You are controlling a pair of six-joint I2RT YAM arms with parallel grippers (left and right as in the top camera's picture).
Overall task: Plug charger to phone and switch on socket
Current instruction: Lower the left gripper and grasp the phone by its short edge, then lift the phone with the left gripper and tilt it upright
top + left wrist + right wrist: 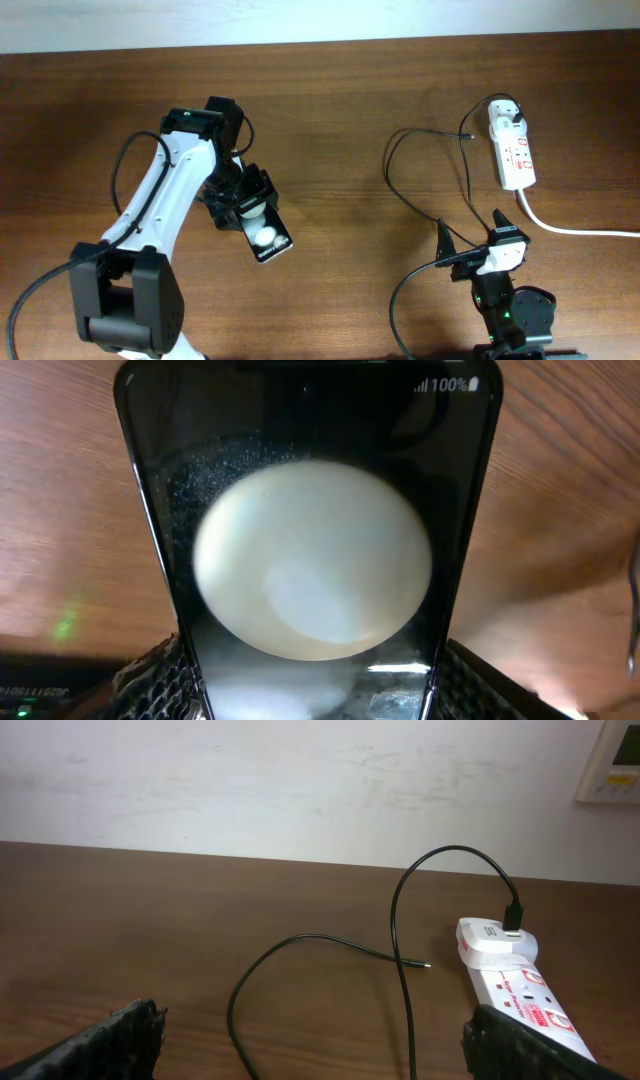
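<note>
The phone (264, 234), a black slab with white round patches, is held above the wooden table at left of centre. My left gripper (243, 204) is shut on its upper end; in the left wrist view the phone (310, 560) fills the frame between my fingers. The charger cable (425, 165) loops on the table at right, its plug tip (464, 134) lying free and its white adapter head (503, 118) plugged into the socket (513, 150). My right gripper (480, 240) is open and empty below the cable loop. The right wrist view shows the cable (300, 942), tip (424, 964) and socket (520, 990).
The socket's thick white cord (580, 230) runs off to the right edge. My arms' black cables (410, 290) hang near the front. A white wall lies beyond the table's far edge (250, 860).
</note>
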